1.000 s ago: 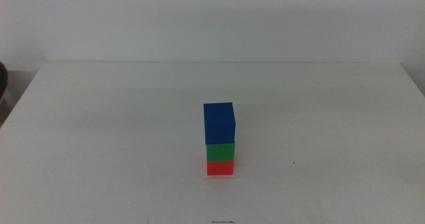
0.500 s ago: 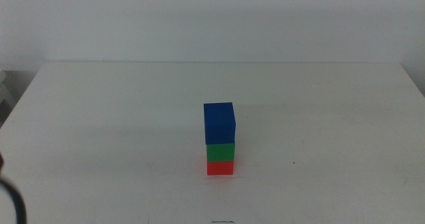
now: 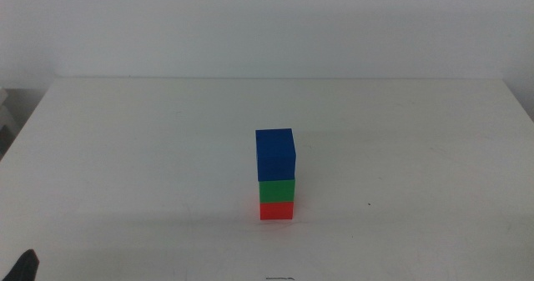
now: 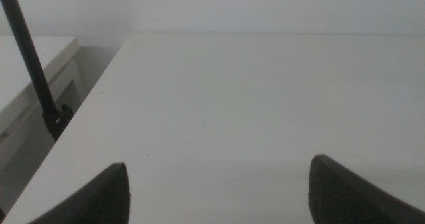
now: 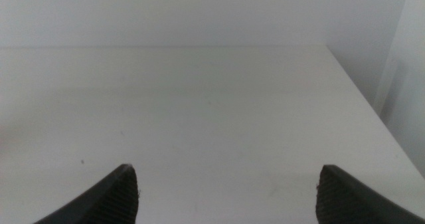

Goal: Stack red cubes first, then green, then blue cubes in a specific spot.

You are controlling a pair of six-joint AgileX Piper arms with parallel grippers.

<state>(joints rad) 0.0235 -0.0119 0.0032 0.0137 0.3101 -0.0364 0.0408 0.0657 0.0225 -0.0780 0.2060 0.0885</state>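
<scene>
In the middle view a stack of three cubes stands on the white table [image 3: 125, 148], a little in front of its centre. The red cube [image 3: 276, 210] is at the bottom, the green cube [image 3: 276, 190] on it, and the blue cube [image 3: 275, 155] on top. Neither gripper touches the stack. My left gripper [image 4: 219, 191] is open and empty over bare table near the left edge; a dark tip of it [image 3: 25, 264] shows at the middle view's bottom left corner. My right gripper [image 5: 226, 194] is open and empty over bare table and is out of the middle view.
The left wrist view shows the table's left edge, a thin black pole [image 4: 30, 58] and a white cabinet [image 4: 26, 84] beyond it. The right wrist view shows the table's right edge [image 5: 365, 98]. A white wall stands behind the table.
The left arm's dark shape at the left side of the middle view has dropped towards the bottom left corner; only a small tip remains. The stack has not moved.
</scene>
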